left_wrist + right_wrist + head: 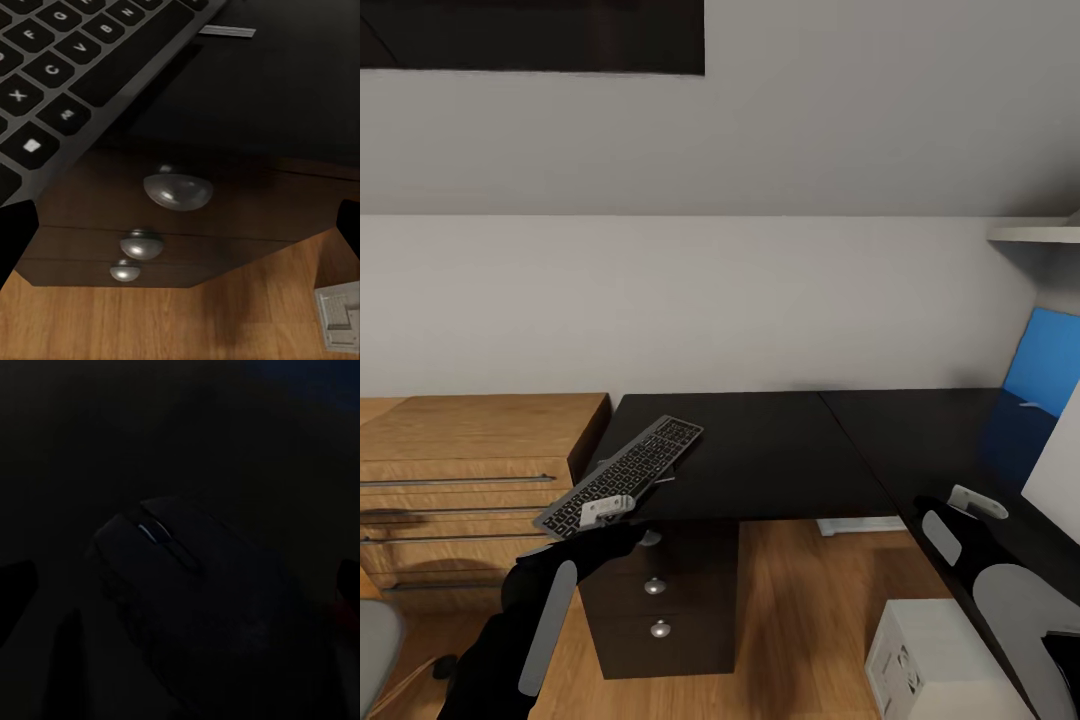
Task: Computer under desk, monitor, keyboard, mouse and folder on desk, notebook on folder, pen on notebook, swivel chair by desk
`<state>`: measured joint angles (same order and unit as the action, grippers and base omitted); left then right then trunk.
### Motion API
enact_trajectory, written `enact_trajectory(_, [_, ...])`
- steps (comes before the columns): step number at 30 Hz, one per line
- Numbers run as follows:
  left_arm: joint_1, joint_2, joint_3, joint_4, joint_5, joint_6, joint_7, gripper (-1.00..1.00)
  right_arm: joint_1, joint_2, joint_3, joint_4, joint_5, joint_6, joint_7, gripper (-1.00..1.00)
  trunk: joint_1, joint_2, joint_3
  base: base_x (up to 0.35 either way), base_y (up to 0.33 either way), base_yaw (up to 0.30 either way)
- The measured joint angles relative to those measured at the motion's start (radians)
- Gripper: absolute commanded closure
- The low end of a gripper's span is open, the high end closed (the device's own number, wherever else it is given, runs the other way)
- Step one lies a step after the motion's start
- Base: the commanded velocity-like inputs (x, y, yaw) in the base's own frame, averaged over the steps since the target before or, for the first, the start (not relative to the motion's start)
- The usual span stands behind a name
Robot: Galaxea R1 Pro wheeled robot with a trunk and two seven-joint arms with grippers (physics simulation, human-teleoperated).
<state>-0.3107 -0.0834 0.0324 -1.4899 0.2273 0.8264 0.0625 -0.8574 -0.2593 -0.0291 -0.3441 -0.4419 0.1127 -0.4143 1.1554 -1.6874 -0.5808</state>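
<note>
Our left gripper is open and empty over the near edge of the stiff, light keyboard [622, 475]; right gripper's [975, 503] state unclear.

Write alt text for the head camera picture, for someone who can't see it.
The left gripper is open over a keyboard tilted at the front corner of a black desk. The right gripper rests on the desk's right wing; a white computer stands on the floor.

A light wood drawer unit with thin metal handles [470, 470] is seen at the left, against a plain white wall [690, 300]. A dark-framed skylight [530, 35] is set in the sloped grey ceiling. A white shelf [1035, 234] is mounted at the far right.
</note>
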Motion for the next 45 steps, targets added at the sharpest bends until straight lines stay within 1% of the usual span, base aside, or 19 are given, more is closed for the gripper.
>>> enact_trajectory(14, [0.000, 0.000, 0.000, 0.000, 0.000, 0.000, 0.000, -1.00, 0.000, 0.000, 0.000, 0.001, -0.001, 0.002, 0.000, -1.00, 0.000, 0.000, 0.000, 0.000, 0.000, 0.000])
enact_trajectory(20, [0.000, 0.000, 0.000, 0.000, 0.000, 0.000, 0.000, -1.00, 0.000, 0.000, -0.001, 0.000, 0.000, 0.034, 0.000, -1.00, 0.000, 0.000, 0.000, 0.000, 0.000, 0.000])
enact_trajectory(32, [0.000, 0.000, 0.000, 0.000, 0.000, 0.000, 0.000, -1.00, 0.000, 0.000, -0.001, 0.000, 0.000, 0.045, 0.000, -1.00, 0.000, 0.000, 0.000, 0.000, 0.000, 0.000])
enact_trajectory(33, [0.000, 0.000, 0.000, 0.000, 0.000, 0.000, 0.000, -1.00, 0.000, 0.000, -0.001, 0.000, 0.000, 0.045, 0.000, 1.00, 0.000, 0.000, 0.000, 0.000, 0.000, 0.000])
enact_trajectory(45, [0.000, 0.000, 0.000, 0.000, 0.000, 0.000, 0.000, -1.00, 0.000, 0.000, 0.000, -0.002, 0.005, 0.046, 0.001, 1.00, 0.000, 0.000, 0.000, 0.000, 0.000, 0.000])
